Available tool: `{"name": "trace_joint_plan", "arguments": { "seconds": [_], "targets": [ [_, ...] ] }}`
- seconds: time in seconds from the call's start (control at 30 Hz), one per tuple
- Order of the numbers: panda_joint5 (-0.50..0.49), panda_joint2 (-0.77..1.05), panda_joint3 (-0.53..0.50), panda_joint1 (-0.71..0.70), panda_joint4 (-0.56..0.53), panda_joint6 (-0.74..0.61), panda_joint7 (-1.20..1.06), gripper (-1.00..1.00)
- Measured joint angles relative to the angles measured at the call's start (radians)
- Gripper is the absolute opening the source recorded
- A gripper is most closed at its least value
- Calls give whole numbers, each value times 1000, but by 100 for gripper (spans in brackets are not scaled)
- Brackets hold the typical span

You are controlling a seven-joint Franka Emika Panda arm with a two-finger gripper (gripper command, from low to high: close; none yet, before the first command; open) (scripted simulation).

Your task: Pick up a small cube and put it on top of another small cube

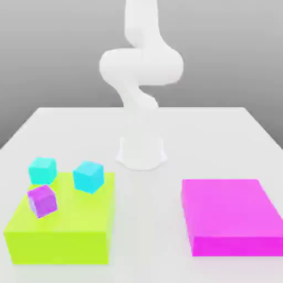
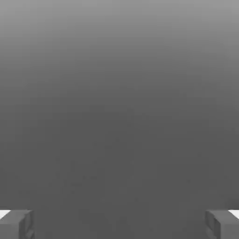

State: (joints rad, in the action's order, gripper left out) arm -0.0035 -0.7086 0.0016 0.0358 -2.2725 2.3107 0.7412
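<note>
Overhead, pale smooth arm [image 1: 141, 66]; claw [image 2: 119, 226] wide open, nothing between its fingers. Three plain, flat-faced small cubes, two cyan [image 1: 43, 171] [image 1: 88, 177], one purple [image 1: 42, 200], sit on a lime block [image 1: 61, 246]. Flat magenta slab [image 1: 232, 210] stands well apart on the white worktop [image 1: 149, 221].

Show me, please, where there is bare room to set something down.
The magenta block's top is bare, as is the white table between it and the green block. Crowded: the green block's far left, with three small cubes.
</note>
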Motion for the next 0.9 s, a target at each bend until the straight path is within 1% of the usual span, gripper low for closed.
{"name": "trace_joint_plan", "arguments": {
  "seconds": [0.27,0.53,0.9],
  "targets": [
    [-2,296,16,102,89,35,-197,0],
    [-6,586,58,178,176,69,-389,0],
    [-64,987,127,276,296,114,-617,0]
  ]
}}
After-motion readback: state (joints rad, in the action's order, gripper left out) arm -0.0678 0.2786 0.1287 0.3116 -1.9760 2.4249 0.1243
